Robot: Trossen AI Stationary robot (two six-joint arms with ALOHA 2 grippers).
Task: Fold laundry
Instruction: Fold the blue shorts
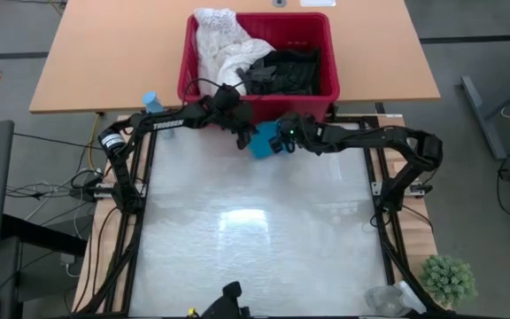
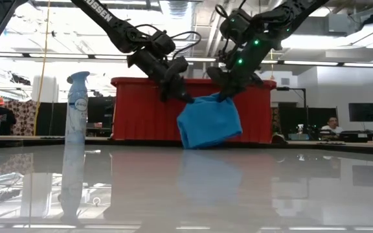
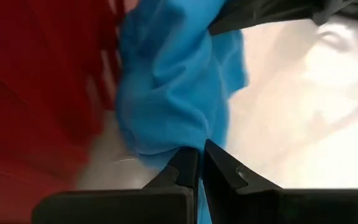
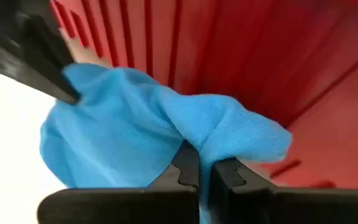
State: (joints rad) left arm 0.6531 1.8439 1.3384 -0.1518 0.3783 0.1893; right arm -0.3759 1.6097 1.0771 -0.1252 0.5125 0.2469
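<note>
The small teal cloth garment (image 2: 208,121) hangs in the air just in front of the red plastic slotted basket (image 1: 321,53), pinched at its two upper corners: the left gripper (image 2: 185,97) has its fingers (image 3: 188,168) pressed together on one corner, and the right gripper (image 2: 222,96) has its fingers (image 4: 188,163) pinching the other. Its lower edge hangs close over the far edge of the glossy white table (image 1: 255,248) (whether it touches the surface cannot be told). The table in front of it lies open right up to its near edge. A tall pale spray bottle (image 2: 75,116) stands well to the left-arm side. In the basket, a white lacy garment (image 1: 220,40) spills over the rim beside black garments (image 1: 286,71), whose shapes are hard to make out. A small green potted plant (image 1: 448,278) sits beyond the table's near right corner.
</note>
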